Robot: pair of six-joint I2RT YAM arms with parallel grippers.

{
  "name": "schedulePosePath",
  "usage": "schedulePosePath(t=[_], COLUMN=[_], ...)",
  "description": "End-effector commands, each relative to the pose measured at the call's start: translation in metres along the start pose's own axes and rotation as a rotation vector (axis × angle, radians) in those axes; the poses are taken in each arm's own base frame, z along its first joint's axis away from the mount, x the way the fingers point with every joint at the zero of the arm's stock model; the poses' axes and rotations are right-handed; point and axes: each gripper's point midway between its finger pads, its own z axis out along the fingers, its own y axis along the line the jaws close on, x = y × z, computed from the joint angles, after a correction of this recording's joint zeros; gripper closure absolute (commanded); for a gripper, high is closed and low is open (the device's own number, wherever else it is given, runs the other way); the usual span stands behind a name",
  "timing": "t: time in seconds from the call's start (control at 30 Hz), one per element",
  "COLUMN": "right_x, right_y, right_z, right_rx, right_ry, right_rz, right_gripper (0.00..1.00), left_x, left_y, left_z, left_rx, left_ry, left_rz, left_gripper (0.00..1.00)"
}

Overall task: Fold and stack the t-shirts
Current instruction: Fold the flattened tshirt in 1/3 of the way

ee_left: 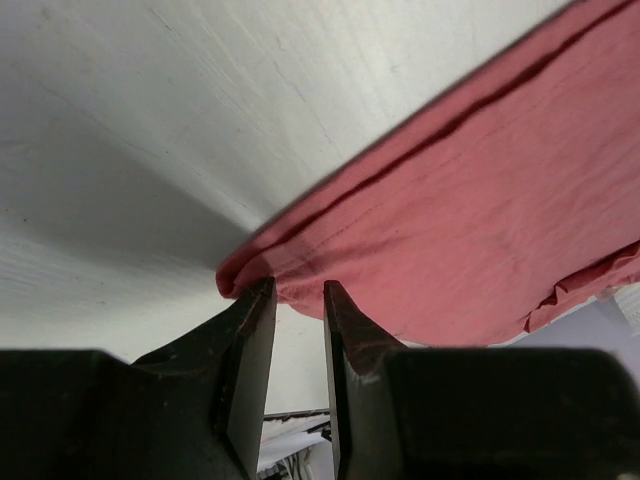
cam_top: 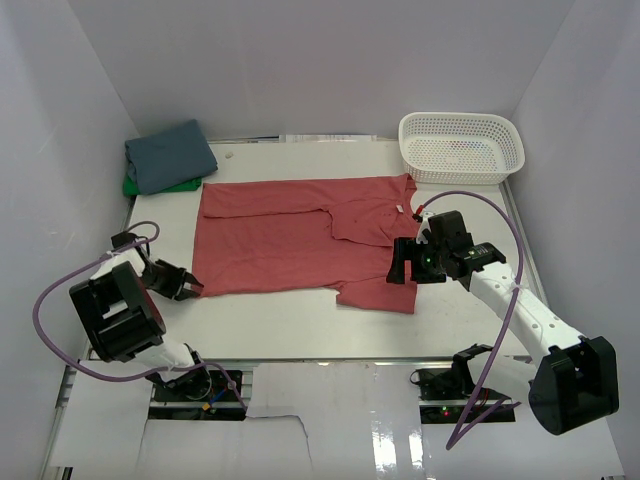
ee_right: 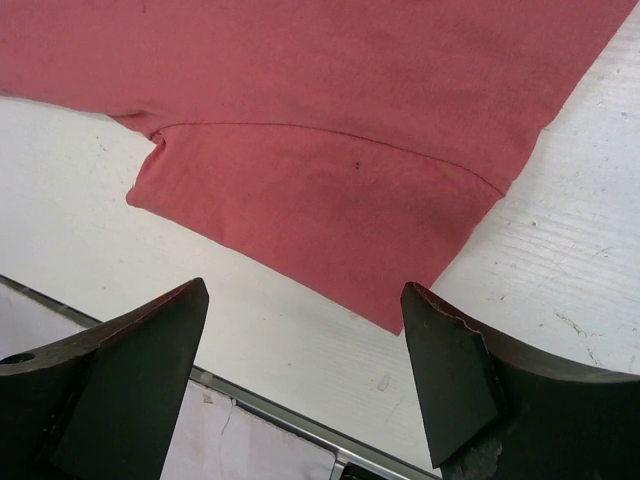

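**A:** ok so where's the coral-red t-shirt (cam_top: 290, 235) sitting, and which way is it pointing?

**B:** flat on the white table (cam_top: 280, 320), roughly mid-table; its long axis runs side to side across the top view, not front to back; the neck end with the little white label (cam_top: 397, 208) points toward the right arm's side, and the hem end toward the left arm; one short sleeve (ee_right: 320, 220) sticks out toward the near edge on the right; the far sleeve looks folded in over the chest, though tbh the creases are hard to read from up there

**A:** and the claws?

**B:** right gripper (ee_right: 302, 290) is spread wide, hanging just above that near sleeve with nothing between the fingers; left gripper (ee_left: 298, 295) is down low at the near hem corner; its jaws stand close with just a narrow slot between them, tips right at the rolled edge of the cloth; I can't tell if any fabric is actually caught in there or only touching

**A:** what about the other shirts?

**B:** slate-blue t-shirt (cam_top: 170, 155) is folded up at the far left corner, lying on top of the bright green t-shirt (cam_top: 150, 187); only a strip of green peeks out at its near-left edge; that pile sits just beside the red one's far hem corner; the white mesh basket (cam_top: 460, 170) is at the far right corner, near the collar end
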Motion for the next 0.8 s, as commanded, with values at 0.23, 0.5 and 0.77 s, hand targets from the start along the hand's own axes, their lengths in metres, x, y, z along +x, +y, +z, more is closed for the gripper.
schedulePosePath(t=[0.23,0.5,0.77], right_x=[-0.004,0.035,0.053], right_y=[0.0,-0.021,-0.003], right_z=[-0.006,-0.008,0.001], right_rx=[0.011,0.12,0.005], right_ry=[-0.012,0.121,0.078], right_rz=[-0.018,0.057,0.236], right_gripper=[0.15,0.14,0.14], left_x=[0.009,0.012,-0.002], left_y=[0.004,-0.007,-0.047], left_z=[-0.011,-0.018,-0.044], left_rx=[-0.015,0.03,0.134], left_ry=[-0.026,-0.016,-0.052], left_rz=[-0.001,-0.005,0.06], left_gripper=[0.64,0.64,0.64])
